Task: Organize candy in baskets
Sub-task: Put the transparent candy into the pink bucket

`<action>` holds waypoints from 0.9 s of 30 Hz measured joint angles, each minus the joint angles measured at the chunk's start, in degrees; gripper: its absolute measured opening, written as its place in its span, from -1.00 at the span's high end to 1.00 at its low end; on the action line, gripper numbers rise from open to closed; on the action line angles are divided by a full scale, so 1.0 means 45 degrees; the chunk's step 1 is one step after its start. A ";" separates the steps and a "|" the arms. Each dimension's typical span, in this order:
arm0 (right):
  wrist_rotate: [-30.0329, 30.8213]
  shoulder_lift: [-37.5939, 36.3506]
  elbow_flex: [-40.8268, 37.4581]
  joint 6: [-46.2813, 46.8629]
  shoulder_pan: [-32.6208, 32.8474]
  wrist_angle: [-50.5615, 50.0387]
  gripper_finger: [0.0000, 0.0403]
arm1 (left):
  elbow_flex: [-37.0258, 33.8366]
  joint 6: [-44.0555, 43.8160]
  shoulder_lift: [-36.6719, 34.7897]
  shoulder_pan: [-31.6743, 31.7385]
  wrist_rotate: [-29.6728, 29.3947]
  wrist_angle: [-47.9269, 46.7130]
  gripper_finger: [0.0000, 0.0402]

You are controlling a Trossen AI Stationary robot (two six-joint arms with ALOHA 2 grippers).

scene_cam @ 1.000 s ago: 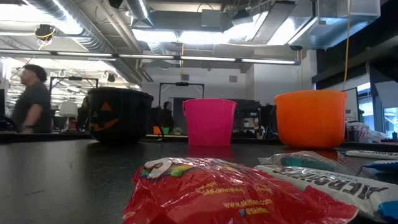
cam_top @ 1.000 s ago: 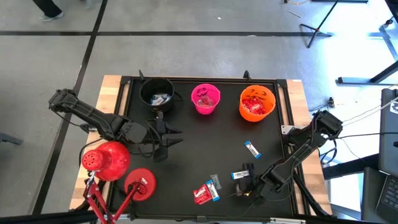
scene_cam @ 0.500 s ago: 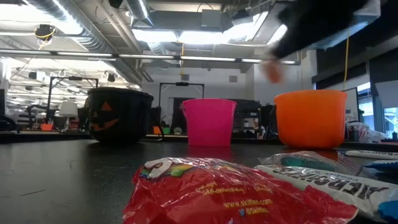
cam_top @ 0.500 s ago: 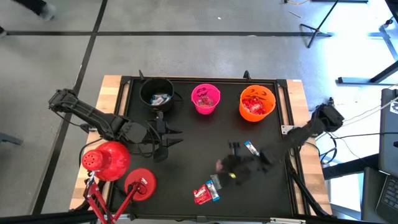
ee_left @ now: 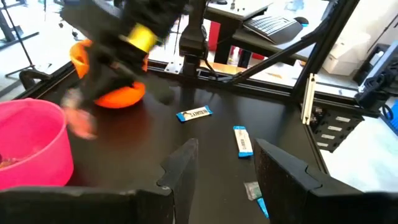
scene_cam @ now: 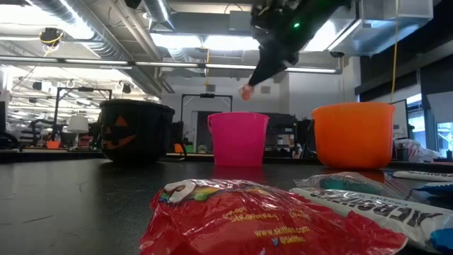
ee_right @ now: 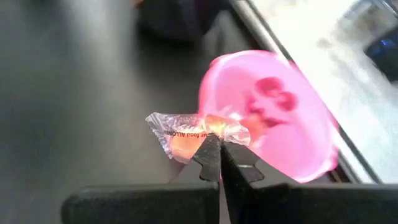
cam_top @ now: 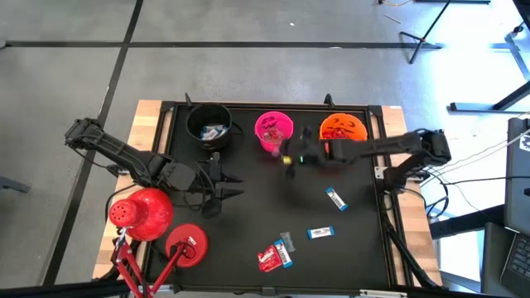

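Above the black table [cam_top: 248, 215] beside the pink bucket [cam_top: 274, 132], right end effector [ee_right: 214, 151] clamped on an orange sweet [ee_right: 193, 134].

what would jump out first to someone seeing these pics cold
Probably the right claw, shut on a clear-wrapped orange candy and held in the air beside the pink bucket. Next, the row of three buckets along the table's far edge: black, pink, orange. The left claw waits open near the red lamp, and a few candies lie loose at the near side.
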 joint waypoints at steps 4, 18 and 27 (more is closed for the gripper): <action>-0.1065 0.0000 0.0115 0.0018 -0.1664 0.0980 1.00 | 0.0000 0.0001 0.0000 0.0000 -0.0002 -0.0003 0.27; -0.2605 0.0427 -0.0028 0.0961 -0.3587 0.1846 0.59 | 0.0000 0.0330 0.0000 0.0000 -0.0072 -0.0044 0.27; -0.3493 -0.0132 -0.0023 0.0961 -0.3582 0.1748 -0.02 | 0.0003 0.0272 0.0000 -0.0010 -0.0454 -0.0208 0.27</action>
